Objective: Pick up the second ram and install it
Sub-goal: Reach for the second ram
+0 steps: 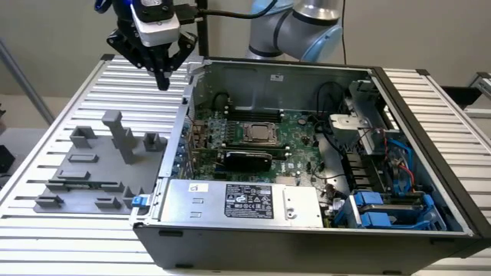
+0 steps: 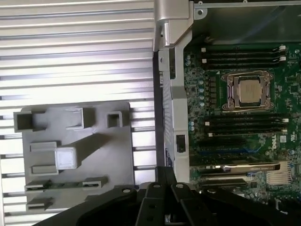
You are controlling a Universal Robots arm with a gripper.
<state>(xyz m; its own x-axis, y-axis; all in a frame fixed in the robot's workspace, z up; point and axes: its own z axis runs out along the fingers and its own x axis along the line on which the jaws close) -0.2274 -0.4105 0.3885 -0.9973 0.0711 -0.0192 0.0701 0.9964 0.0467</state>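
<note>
Around my gripper (image 1: 162, 84), in the exterior view's upper left, the ribbed table (image 1: 84, 80) lies open. Lower left, the grey fixture (image 1: 100, 172) lifts a tall post (image 1: 119, 135). The case wall (image 1: 184, 115) bars the centre.

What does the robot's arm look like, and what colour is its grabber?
The arm is made of fat, round silver tubes with light blue caps at the joints. Its gripper is black and narrows down to a thin tip. Above the gripper sits a small white and grey box, and a black cable runs from there towards the arm.
</note>
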